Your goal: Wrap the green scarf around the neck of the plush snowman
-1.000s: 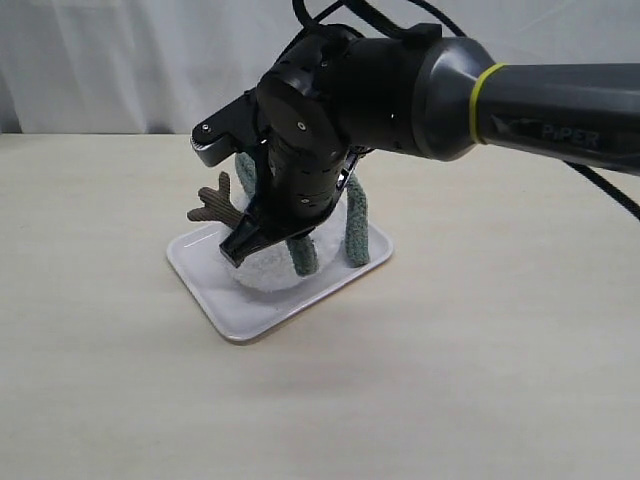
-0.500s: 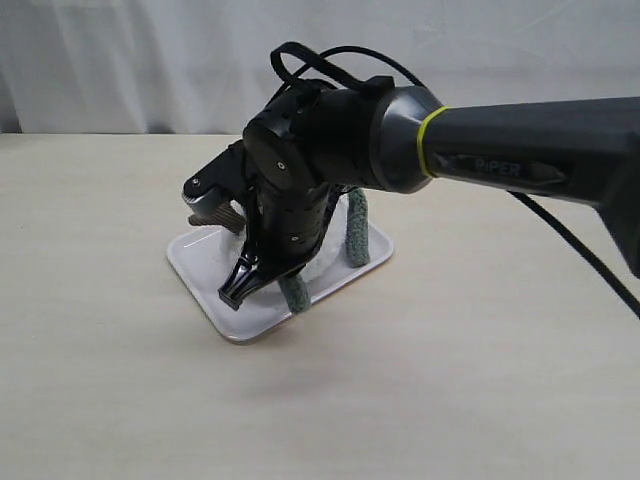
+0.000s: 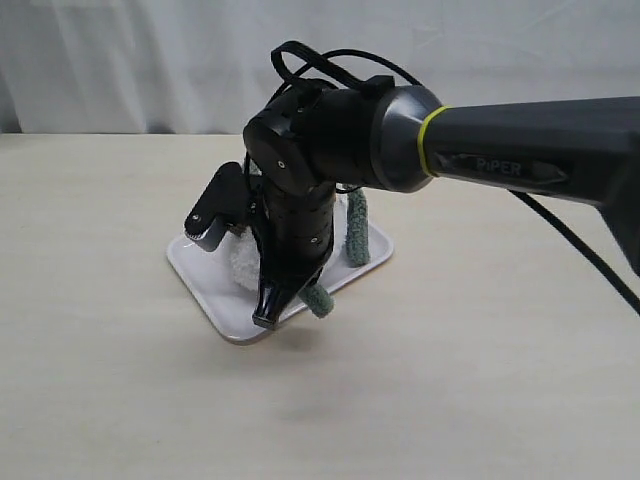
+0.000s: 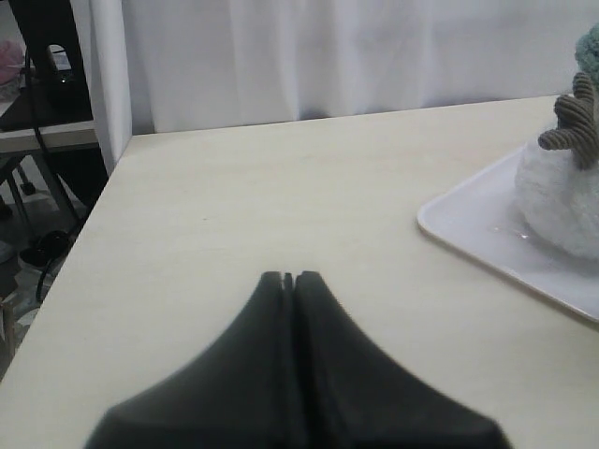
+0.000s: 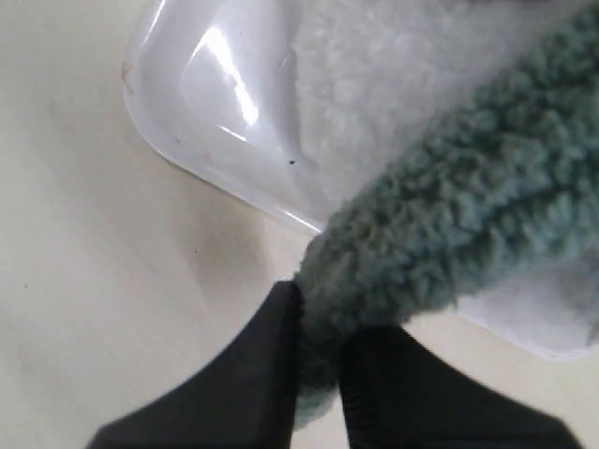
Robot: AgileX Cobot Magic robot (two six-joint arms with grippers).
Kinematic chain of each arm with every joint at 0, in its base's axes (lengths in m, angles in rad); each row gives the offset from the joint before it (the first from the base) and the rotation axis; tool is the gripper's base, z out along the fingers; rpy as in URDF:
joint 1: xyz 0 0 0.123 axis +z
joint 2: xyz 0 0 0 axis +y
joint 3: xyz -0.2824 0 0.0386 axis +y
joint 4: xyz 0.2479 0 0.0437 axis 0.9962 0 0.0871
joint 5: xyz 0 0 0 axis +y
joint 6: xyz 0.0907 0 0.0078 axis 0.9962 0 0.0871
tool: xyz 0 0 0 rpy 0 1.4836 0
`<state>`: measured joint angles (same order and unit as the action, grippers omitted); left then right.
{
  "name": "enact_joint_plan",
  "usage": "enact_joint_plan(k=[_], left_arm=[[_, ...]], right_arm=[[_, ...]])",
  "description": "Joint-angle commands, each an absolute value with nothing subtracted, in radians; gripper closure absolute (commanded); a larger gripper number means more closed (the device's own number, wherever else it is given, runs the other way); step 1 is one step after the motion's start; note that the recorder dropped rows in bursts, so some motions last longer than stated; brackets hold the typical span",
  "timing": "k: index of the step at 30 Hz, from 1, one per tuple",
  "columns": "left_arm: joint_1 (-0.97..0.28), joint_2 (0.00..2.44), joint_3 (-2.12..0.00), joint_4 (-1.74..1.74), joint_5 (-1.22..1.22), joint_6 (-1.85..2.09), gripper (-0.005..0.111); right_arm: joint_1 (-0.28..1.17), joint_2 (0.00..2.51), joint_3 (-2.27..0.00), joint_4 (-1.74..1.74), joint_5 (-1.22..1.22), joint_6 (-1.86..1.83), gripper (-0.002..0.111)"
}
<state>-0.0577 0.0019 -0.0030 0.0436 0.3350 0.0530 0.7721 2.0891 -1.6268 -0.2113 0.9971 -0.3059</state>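
My right gripper (image 3: 268, 318) points down at the white tray's front edge, shut on one end of the grey-green scarf (image 3: 320, 300). In the right wrist view the scarf (image 5: 468, 215) runs from between the fingers (image 5: 323, 323) across the snowman's white fluff (image 5: 374, 75). Another stretch of scarf (image 3: 356, 230) hangs at the snowman's far side. The arm hides most of the plush snowman (image 3: 240, 262), including its neck. The left wrist view shows the snowman (image 4: 562, 187) with a brown twig arm (image 4: 573, 122) and a bit of scarf (image 4: 590, 47). My left gripper (image 4: 289, 277) is shut and empty, far from the tray.
The snowman sits on a white rectangular tray (image 3: 200, 270) in the middle of a beige table; its rim (image 4: 468, 234) shows in the left wrist view. A white curtain hangs behind. The table's edge lies beside the left gripper.
The right gripper has swung down and forward to the tray's front edge, drawing the scarf end with it. The wrist has turned, and the snowman's twig arm is now hidden in the exterior view.
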Motion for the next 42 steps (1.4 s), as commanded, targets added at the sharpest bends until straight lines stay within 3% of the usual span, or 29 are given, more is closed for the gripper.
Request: enact_joint_plan(k=[1, 2, 4, 12, 15, 29, 42], left_arm=[[-0.060, 0.000, 0.000, 0.041, 0.323, 0.051, 0.107], [-0.060, 0.000, 0.000, 0.041, 0.323, 0.051, 0.107], [-0.060, 0.000, 0.000, 0.041, 0.323, 0.051, 0.107], [-0.060, 0.000, 0.000, 0.041, 0.323, 0.051, 0.107], [-0.060, 0.000, 0.000, 0.041, 0.323, 0.051, 0.107], [-0.060, 0.000, 0.000, 0.041, 0.323, 0.051, 0.107], [-0.060, 0.000, 0.000, 0.041, 0.323, 0.051, 0.107]], right_arm=[[0.770, 2.077, -1.628, -0.207, 1.018, -0.307, 0.073], [0.770, 2.067, -1.628, -0.207, 1.020, -0.306, 0.066], [0.770, 2.035, -1.628, -0.218, 1.017, -0.289, 0.062], [0.770, 1.879, -1.628, -0.222, 0.841, -0.056, 0.064], [0.770, 1.876, -1.705, -0.222, 0.766, 0.052, 0.104], [0.754, 2.226, -2.139, -0.379, 1.038, 0.224, 0.104], [0.758, 2.289, -2.142, -0.233, 1.033, 0.086, 0.104]])
